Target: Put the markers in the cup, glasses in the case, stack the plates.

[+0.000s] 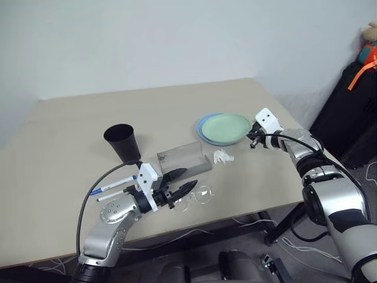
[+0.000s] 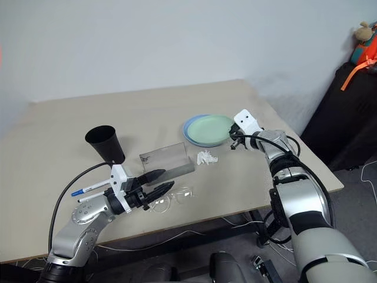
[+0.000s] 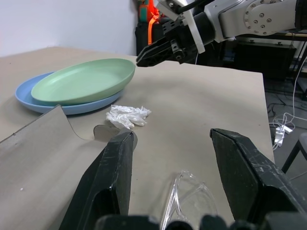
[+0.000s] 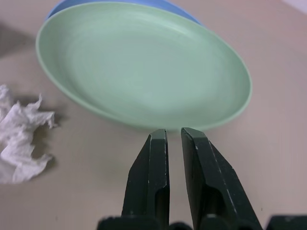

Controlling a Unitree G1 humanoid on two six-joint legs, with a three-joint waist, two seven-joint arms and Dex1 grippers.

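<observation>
Plates done: round mint-green plastic plate (image 4: 144,62) stacked on light-blue plate (image 3: 29,93). Beside stack, right fingers (image 4: 174,143) near-closed, empty. Left fingers (image 3: 177,158) open, empty, above clear-framed glasses (image 1: 197,196). Markers, glasses remain.

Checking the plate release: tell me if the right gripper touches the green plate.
Touching. The right wrist view shows the right gripper's fingertips meeting the green plate's rim.

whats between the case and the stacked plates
A small crumpled white tissue wad lies on the table between the grey case and the stacked plates, seen in the left eye view.
</observation>
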